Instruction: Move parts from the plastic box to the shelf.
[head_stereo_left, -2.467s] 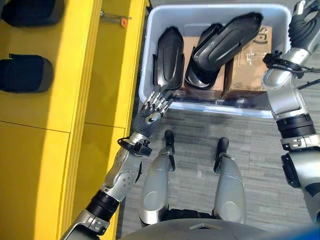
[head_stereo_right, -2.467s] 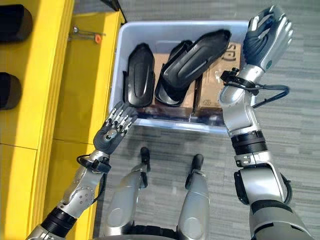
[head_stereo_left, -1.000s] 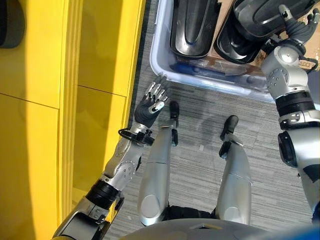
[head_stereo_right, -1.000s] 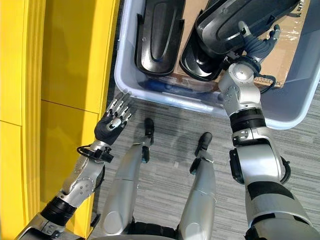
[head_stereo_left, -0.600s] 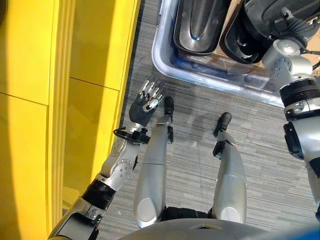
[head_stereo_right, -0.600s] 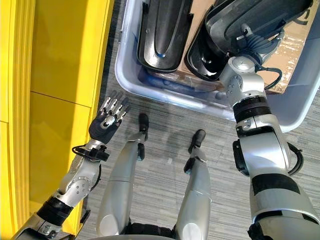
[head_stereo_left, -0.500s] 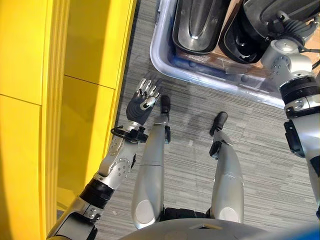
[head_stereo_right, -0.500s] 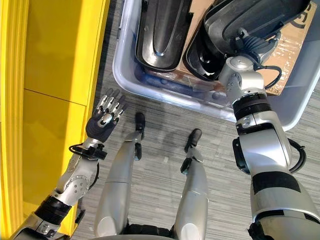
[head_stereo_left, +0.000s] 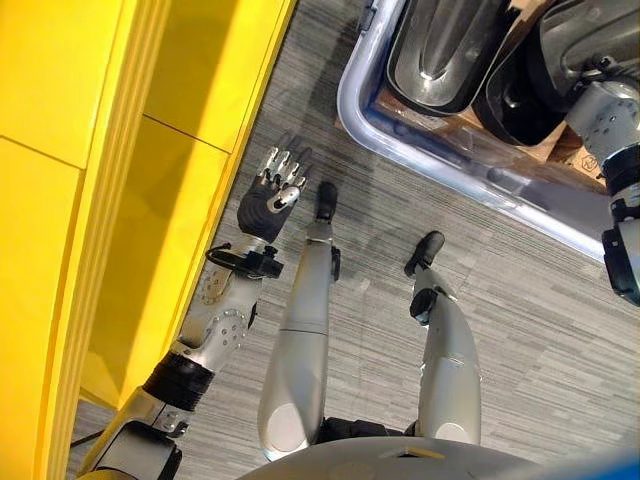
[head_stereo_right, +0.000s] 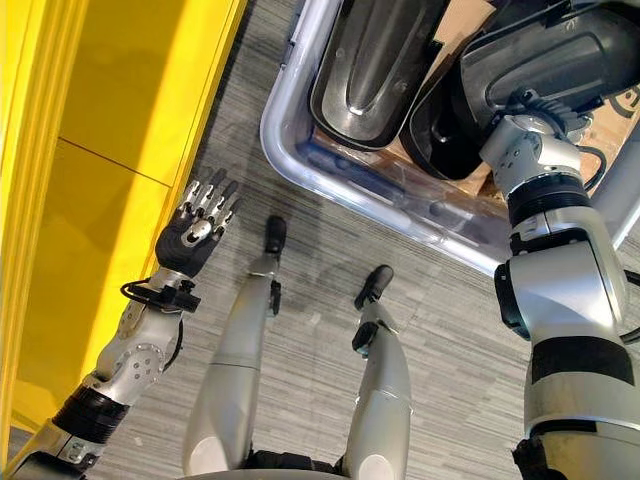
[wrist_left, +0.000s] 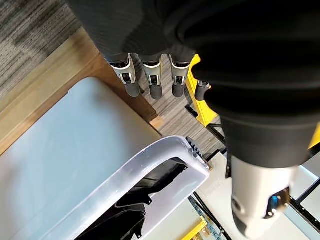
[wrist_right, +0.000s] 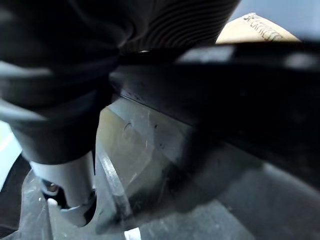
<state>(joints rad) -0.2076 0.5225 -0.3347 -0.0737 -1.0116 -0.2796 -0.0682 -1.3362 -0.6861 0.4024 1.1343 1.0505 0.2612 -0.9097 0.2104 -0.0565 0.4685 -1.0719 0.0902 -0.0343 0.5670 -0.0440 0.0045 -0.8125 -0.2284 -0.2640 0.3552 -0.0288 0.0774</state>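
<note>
Left hand (head_stereo_left: 268, 200) with fingers straight, above grey floor beside yellow shelf (head_stereo_left: 90, 150), right hand (head_stereo_right: 527, 105) inside translucent plastic box (head_stereo_right: 330, 165) on top of black moulded parts (head_stereo_right: 375, 60), grip cannot be told

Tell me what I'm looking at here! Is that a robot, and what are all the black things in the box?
Yes, it is a robot that walks on two legs. Two pictures come from cameras in its head, looking down at the grey striped floor. The other two come from cameras on its wrists, very close up.

Its left hand hangs beside the tall yellow shelf, with straight fingers holding nothing.

The clear plastic box sits on a wooden base. Inside are curved black plastic parts on brown cardboard. The right hand reaches in among those parts, but its fingers are hidden, so I cannot tell whether it has grabbed one.
</note>
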